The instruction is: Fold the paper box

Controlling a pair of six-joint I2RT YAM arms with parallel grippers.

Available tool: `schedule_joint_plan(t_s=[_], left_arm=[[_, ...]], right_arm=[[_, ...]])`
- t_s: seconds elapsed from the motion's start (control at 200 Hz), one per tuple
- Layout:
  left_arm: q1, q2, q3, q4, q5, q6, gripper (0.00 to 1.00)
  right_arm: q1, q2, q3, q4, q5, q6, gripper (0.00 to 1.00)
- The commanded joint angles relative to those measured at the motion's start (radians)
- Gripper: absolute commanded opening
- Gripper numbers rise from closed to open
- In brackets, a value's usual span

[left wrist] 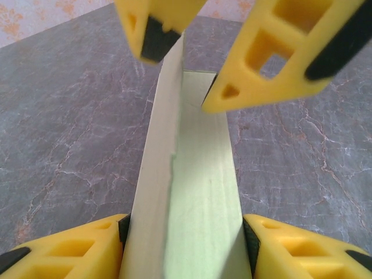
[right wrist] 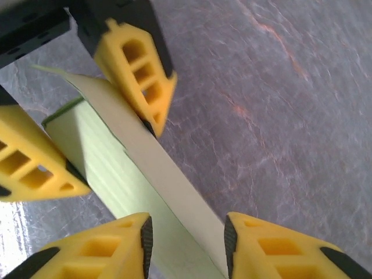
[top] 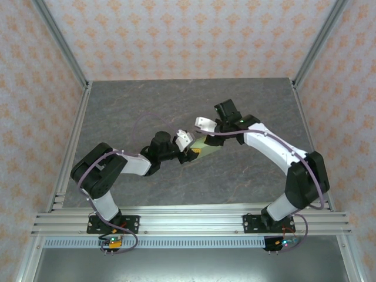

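Seen from above, the box (top: 204, 149) sits at the middle of the grey marbled worktop (top: 147, 111), where the two arms meet. The left arm reaches in from the near left and the right arm from the near right. The pale green card is largely hidden between them, and I cannot tell from here whether it rests on the worktop.

The left wrist view shows what the overhead one hides. The box (left wrist: 197, 197) is long, with a flat green face and a cream wall standing upright along one side. The left jaws are closing on its left end, with the black pads of both fingers (left wrist: 75, 250) pressed against its sides. At the right end, the right arm's fingers (left wrist: 279, 52) straddle the upright wall. One is against it and the other stands off it over the green face, so the right jaws are partly open and grip nothing.

The right wrist view adds the cream wall running between the right fingers (right wrist: 99, 250). The left fingers (right wrist: 136, 64) flank the box at the other end.
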Motion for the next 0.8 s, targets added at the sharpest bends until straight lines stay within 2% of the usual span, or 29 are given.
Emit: schedule_joint_plan(t_s=[0.0, 0.22, 0.44, 0.551, 0.666, 0.791], left_arm=[[-0.002, 0.021, 0.008, 0.027, 0.016, 0.006, 0.51], [-0.001, 0.016, 0.025, -0.003, 0.041, 0.023, 0.51], [-0.002, 0.017, 0.036, -0.016, 0.05, 0.026, 0.49], [-0.001, 0.017, 0.042, -0.023, 0.046, 0.021, 0.49], [-0.001, 0.021, 0.051, -0.03, 0.039, 0.016, 0.49], [-0.001, 0.017, 0.06, -0.047, -0.011, 0.002, 0.49]], right_arm=[[-0.091, -0.105, -0.049, 0.079, -0.069, 0.201, 0.41], [-0.159, -0.097, -0.058, 0.001, -0.02, 0.14, 0.45], [-0.176, 0.042, 0.068, -0.087, -0.016, 0.099, 0.43], [-0.176, 0.082, 0.102, -0.094, -0.021, 0.111, 0.36], [-0.176, 0.101, 0.125, -0.086, -0.024, 0.159, 0.16], [-0.171, 0.098, 0.147, -0.102, -0.064, 0.27, 0.1]])
